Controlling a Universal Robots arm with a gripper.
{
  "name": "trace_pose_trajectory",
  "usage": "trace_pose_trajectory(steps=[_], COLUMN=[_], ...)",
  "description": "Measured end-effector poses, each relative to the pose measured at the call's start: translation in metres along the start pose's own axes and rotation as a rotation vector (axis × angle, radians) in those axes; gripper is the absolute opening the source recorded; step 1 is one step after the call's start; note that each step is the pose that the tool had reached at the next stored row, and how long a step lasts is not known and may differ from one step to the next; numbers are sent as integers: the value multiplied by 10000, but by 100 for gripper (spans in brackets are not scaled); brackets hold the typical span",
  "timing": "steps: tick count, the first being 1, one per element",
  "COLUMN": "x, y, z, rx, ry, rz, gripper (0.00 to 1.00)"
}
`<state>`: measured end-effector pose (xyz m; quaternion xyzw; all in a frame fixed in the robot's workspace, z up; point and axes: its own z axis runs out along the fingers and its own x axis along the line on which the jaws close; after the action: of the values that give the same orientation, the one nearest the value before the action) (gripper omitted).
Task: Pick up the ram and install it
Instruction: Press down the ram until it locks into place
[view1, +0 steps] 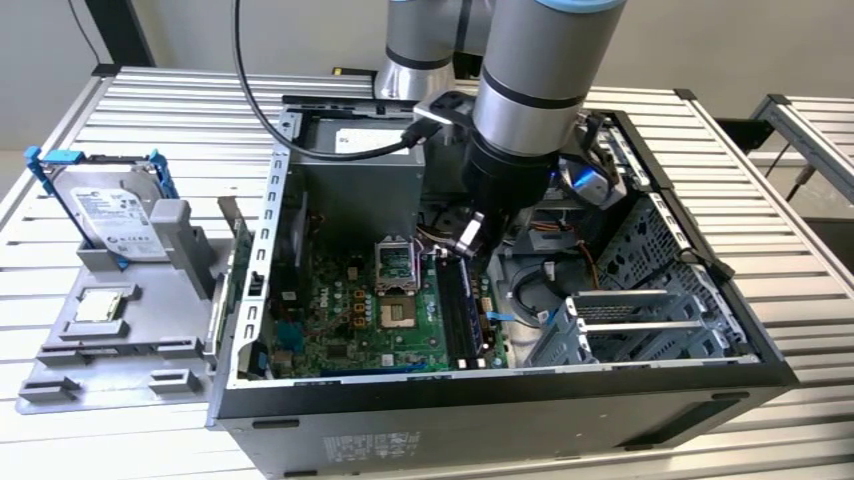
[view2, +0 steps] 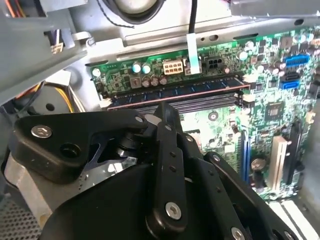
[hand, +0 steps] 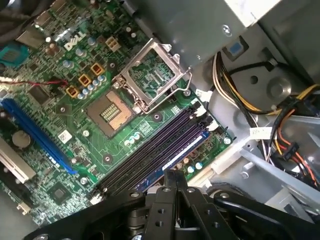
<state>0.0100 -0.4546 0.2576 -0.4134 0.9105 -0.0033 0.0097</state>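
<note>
Hand (hand: 175, 179) is down inside the computer case (view1: 694, 250) with its fingers pinched together into one narrow tip and nothing between them that I can make out, parked right over the ram (hand: 172, 159). That stick is standing on edge in the memory slot farthest from the processor socket (hand: 152, 75), with the empty slots (hand: 145, 150) between it and the socket. My guess is the closed tip is there to press it home, not carry it
</note>
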Motion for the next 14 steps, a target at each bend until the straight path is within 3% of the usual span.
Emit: trace_pose_trajectory(steps=[5,14], x=[0,-1], y=[0,0], z=[-15,-17], rx=[-12,-35], ry=[-14,-33], rz=[-710,-2321], gripper=[0,0])
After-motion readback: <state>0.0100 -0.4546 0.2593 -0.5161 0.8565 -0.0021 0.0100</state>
